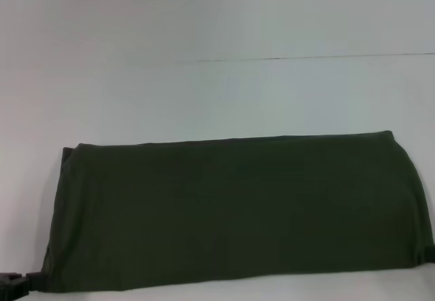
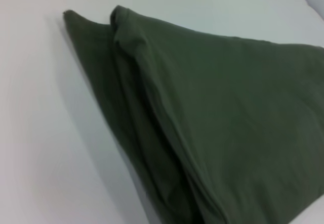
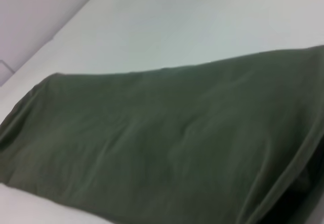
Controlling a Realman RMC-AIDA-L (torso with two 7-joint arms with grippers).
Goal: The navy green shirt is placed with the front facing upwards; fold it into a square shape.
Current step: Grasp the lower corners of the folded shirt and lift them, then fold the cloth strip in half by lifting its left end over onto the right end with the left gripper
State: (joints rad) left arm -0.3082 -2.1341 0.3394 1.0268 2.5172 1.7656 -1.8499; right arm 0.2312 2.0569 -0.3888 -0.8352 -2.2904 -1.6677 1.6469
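A pale, plain white surface is seen filling the head view, crossed by a thin dark seam line running sideways in the far half; nothing of the room beyond it can be made out. The navy green shirt is laid across the near part of the surface as a long folded band, its plain side up, with stacked layers seen at its left end in the left wrist view. At the near left corner of the shirt, a small black part, the left end effector, is glimpsed at the picture's edge; whether it is spread or pressed together cannot be told. A dark speck shows at the shirt's right edge and cannot be identified.
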